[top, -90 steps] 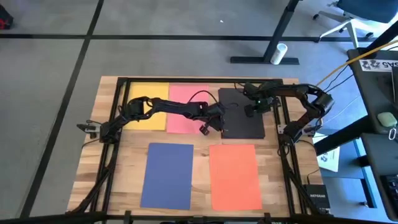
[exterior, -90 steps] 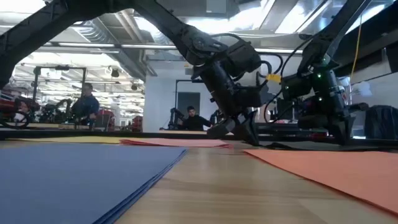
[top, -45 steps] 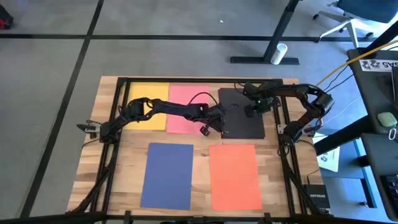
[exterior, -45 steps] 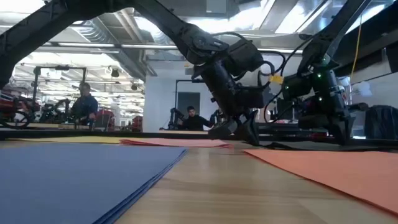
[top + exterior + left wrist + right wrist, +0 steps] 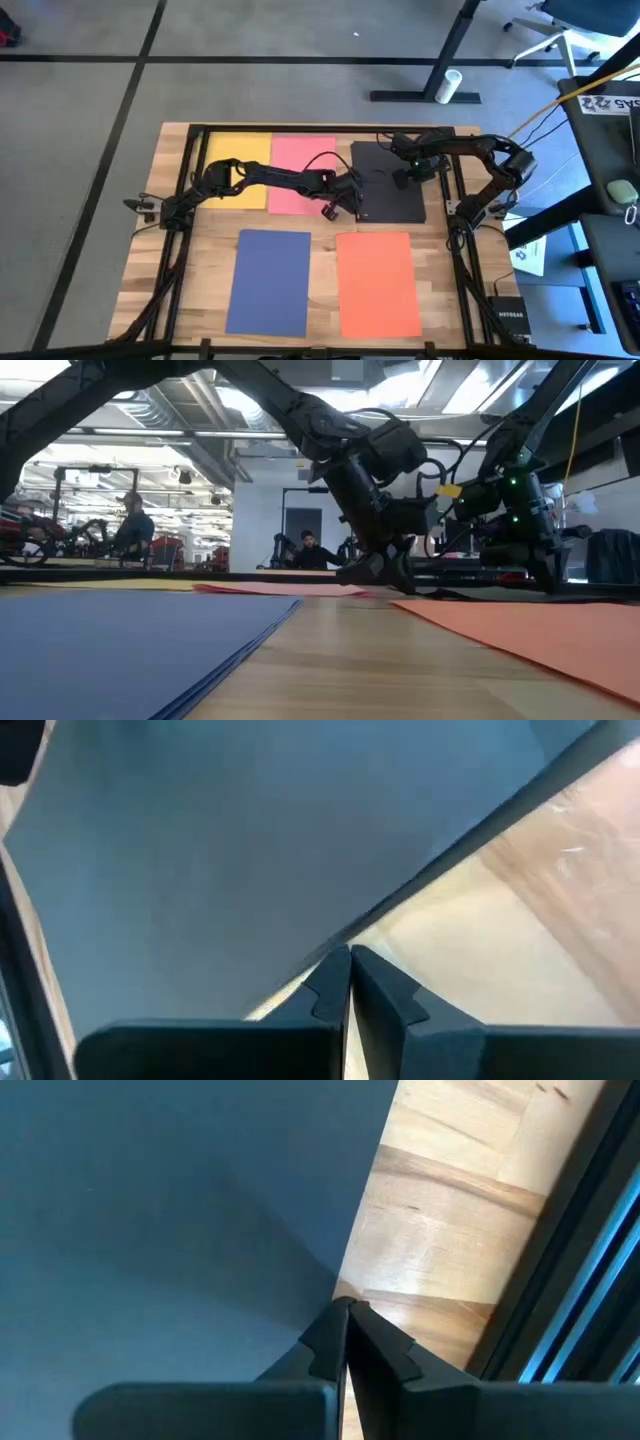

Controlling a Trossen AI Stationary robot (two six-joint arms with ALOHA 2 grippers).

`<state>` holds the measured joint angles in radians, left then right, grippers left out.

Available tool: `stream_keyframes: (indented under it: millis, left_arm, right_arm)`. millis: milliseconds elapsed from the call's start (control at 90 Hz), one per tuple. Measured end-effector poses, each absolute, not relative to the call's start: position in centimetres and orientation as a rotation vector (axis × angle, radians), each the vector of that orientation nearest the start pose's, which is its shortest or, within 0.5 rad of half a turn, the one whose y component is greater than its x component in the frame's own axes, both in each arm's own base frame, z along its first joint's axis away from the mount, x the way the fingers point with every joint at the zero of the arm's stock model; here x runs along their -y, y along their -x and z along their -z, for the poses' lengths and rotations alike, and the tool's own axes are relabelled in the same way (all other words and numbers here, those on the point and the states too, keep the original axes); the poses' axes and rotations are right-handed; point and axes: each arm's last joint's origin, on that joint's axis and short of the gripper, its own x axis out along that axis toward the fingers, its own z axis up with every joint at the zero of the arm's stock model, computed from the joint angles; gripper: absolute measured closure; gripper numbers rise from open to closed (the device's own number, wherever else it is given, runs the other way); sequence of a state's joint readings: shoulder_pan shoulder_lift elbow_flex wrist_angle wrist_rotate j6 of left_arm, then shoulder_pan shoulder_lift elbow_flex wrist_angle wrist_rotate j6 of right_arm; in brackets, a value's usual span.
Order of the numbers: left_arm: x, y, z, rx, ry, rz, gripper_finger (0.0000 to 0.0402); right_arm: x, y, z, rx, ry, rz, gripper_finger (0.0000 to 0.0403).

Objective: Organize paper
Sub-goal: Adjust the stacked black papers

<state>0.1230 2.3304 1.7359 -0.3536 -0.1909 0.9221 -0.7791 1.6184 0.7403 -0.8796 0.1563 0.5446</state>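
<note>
Left claw (image 5: 357, 200) shut and empty at the near left edge of the black sheet (image 5: 390, 185); right claw (image 5: 398, 178) likewise shut and empty over that sheet's edge, toward its right side. Pink sheet (image 5: 300, 158) just left of the left claw, yellow sheet (image 5: 240, 152) beyond it. Navy sheet (image 5: 270, 282) and orange sheet (image 5: 378, 283) lying nearer on the wooden table (image 5: 200, 270).
</note>
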Motion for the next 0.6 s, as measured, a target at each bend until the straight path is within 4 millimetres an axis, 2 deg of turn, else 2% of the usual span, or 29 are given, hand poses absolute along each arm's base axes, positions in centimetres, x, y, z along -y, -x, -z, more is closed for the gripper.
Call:
stream_keyframes:
  millis: [400, 600]
  left_arm:
    - [-5.7, -48.1, -15.7, -1.031, -0.793, 0.15, 0.0402]
    - [-5.4, -47.4, -19.3, -0.97, -0.72, 0.084, 0.0402]
  right_arm:
    - [15.6, -15.1, -12.3, -1.553, -0.897, 1.129, 0.0403]
    - [15.3, -14.9, -13.1, -1.527, -0.88, 1.091, 0.0403]
